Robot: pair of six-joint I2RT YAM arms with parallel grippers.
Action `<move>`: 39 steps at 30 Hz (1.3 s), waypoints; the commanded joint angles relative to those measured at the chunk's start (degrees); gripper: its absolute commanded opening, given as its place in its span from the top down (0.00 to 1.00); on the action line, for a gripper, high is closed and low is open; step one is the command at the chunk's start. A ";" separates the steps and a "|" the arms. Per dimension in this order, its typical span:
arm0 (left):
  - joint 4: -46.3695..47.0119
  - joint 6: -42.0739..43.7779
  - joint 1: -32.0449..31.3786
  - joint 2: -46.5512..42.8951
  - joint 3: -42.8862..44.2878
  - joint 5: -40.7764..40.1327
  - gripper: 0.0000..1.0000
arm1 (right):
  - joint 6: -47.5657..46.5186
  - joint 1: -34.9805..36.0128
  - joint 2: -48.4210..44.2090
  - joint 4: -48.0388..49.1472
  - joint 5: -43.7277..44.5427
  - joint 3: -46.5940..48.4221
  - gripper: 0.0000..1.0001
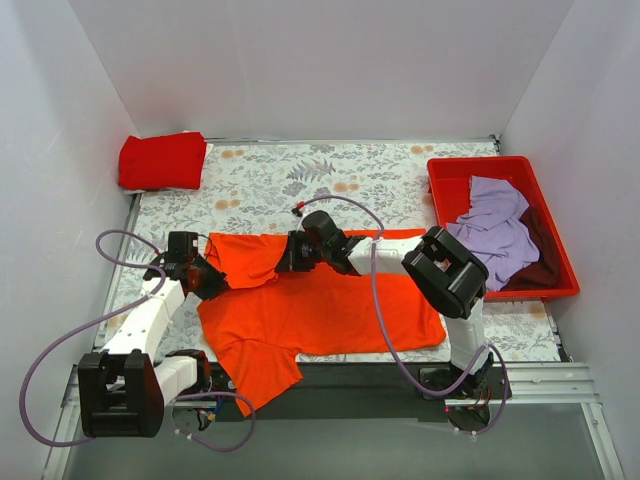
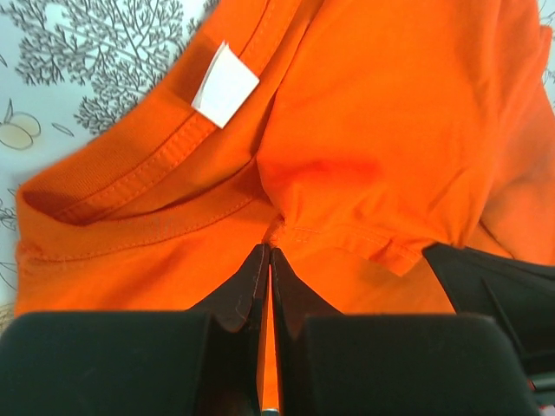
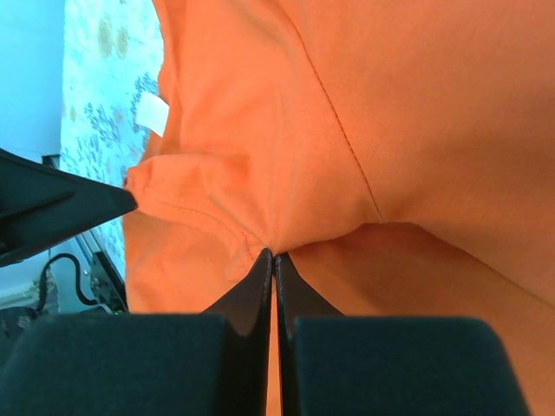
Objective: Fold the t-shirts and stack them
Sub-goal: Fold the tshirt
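Note:
The bright orange t-shirt lies spread on the floral table, its top part folded over. My left gripper is shut on the shirt's left edge near the collar; in the left wrist view its jaws pinch a fold below the collar and white label. My right gripper is shut on the shirt's upper edge; in the right wrist view its jaws pinch orange cloth. A folded red t-shirt lies at the back left. The lavender t-shirt and the dark maroon t-shirt lie in the bin.
The rigid red plastic bin stands at the right side of the table. White walls enclose the table on the left, back and right. One orange sleeve hangs over the near table edge between the arm bases.

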 commanded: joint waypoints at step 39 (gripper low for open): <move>-7.73 -2.80 -2.08 -6.39 5.05 0.42 0.72 | -22.06 -4.60 -7.72 -29.75 7.05 8.23 0.60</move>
